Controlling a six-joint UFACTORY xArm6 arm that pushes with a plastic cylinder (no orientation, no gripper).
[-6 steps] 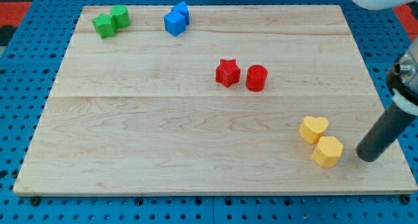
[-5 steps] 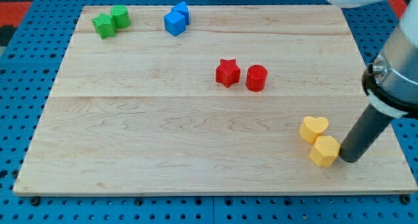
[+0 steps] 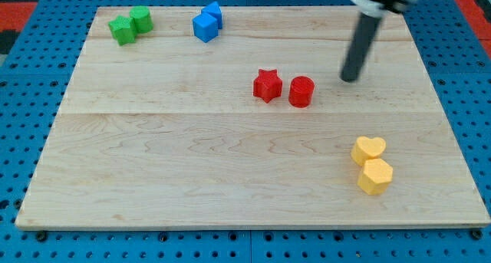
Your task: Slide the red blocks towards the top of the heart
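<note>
Nearest you, along the view's bottom edge of the tabletop (image 3: 230, 209), a broad band of bare wood runs from the left corner most of the way across. You meet the first blocks at about 4 o'clock from the board's centre: two yellow ones, touching. The yellow hexagonal block (image 3: 375, 176) sits closer to the bottom edge, and the yellow heart (image 3: 369, 149) sits just above it, its lobes toward the view's top. Both lie near the right edge, with a strip of wood between them and it.

Further up, near the middle of the board, you have two red blocks side by side with a narrow gap between them: the red star (image 3: 267, 86) on the left and the red cylinder (image 3: 301, 91) on the right. They lie at roughly 11 o'clock from the heart, well apart from it, with open wood all the way between.

My tip (image 3: 350, 79) stands at about 2 o'clock from the red cylinder, near it but not touching. There is no hand on this arm, only the rod, so it holds nothing.

Farthest off, by the top edge, sit two blue blocks (image 3: 207, 21) touching, and in the top left corner two green blocks (image 3: 130, 25) touching.
</note>
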